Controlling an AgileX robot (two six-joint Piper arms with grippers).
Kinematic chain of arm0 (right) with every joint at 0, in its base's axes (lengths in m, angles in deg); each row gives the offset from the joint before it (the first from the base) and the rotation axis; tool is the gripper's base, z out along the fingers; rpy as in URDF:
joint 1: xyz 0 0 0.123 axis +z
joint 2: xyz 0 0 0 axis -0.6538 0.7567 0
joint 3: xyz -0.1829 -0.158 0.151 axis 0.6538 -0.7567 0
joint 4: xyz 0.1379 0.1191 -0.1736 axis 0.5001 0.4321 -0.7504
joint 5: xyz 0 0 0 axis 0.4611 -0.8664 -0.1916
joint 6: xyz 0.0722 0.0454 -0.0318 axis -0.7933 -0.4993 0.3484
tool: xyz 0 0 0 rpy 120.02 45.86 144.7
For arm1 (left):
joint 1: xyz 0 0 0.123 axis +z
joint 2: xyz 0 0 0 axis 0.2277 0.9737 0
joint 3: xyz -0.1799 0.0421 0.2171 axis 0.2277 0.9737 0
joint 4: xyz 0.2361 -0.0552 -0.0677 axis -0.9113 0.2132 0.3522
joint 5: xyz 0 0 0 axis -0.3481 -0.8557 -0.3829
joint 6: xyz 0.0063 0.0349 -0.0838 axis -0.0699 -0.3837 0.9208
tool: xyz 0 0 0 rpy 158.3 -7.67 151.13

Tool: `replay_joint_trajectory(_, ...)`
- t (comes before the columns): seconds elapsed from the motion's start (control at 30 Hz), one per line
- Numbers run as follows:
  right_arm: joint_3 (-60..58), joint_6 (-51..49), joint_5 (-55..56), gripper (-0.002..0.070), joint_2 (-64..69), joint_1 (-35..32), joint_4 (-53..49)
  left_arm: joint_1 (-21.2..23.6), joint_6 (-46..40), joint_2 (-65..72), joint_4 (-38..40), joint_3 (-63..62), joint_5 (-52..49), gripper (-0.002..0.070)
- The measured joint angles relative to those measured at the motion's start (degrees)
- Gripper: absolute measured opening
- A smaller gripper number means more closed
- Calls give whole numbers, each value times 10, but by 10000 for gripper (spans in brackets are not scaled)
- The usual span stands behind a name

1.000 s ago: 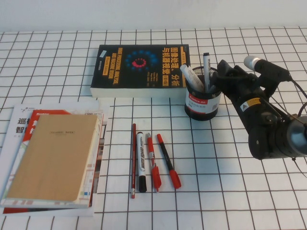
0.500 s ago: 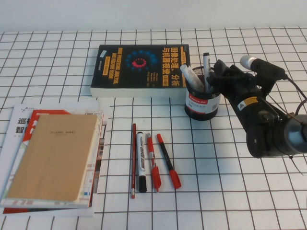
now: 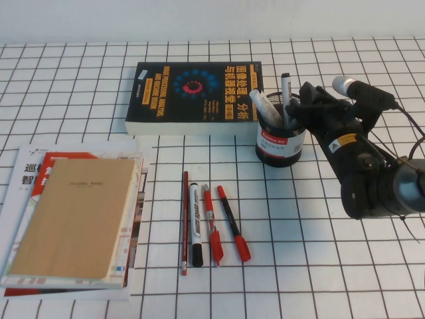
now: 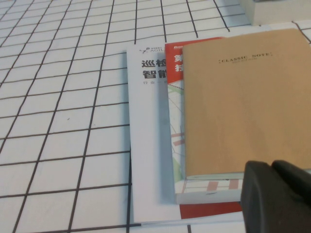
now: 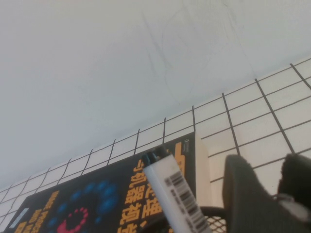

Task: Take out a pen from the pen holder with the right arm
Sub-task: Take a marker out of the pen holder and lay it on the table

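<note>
Whether the right gripper (image 3: 297, 106) is open or closed on something I cannot tell (its tip is buried among the pen tops in the high view, and its own wrist camera shows the gripper only as dark bulk beside the mesh rim). It sits right at the mouth of the pen holder (image 3: 280, 143), reaching in from the robot's right. The holder is a black mesh cup with a red label, standing upright just beside the front right corner of the thick black book (image 3: 192, 96). It holds at least 2 pens: a grey-capped pen (image 3: 285, 85) standing near upright, closest to the gripper, and a white marker (image 3: 264, 106) leaning toward the book. Either should be light, stiff and smooth plastic, so likely to slip if pinched off-centre. I judge the best hold to be across the barrel just below the cap, well above the rim, followed by a straight lift along the pen's own axis so that it neither drags nor tips the light cup. 4 more writing tools (image 3: 211, 226) lie in a row on the gridded table (image 3: 332, 279) nearer the robot, well apart from the holder. The left gripper (image 4: 277, 194) hangs over the near edge of the tan notebook (image 4: 243, 102) on the robot's left, away from the work, and its state cannot be told either.
</note>
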Motion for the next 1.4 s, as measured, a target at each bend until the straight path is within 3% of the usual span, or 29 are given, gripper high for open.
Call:
replay_joint_trajectory(0.3,0,0,6,43,0,0,-6,0,0,0,0,0,0,-4)
replay_joint_trajectory(0.8,0,17,-60,36,-88,-1,-28,0,0,0,0,0,0,-4)
replay_joint_trajectory(1.2,0,138,-289,36,-314,-1,-58,0,0,0,0,0,0,-4)
replay_joint_trajectory(1.3,1,148,-385,36,-380,-1,-59,0,0,0,0,0,0,-4)
replay_joint_trajectory(1.4,30,158,-556,36,-429,3,-61,0,0,0,0,0,0,-4)
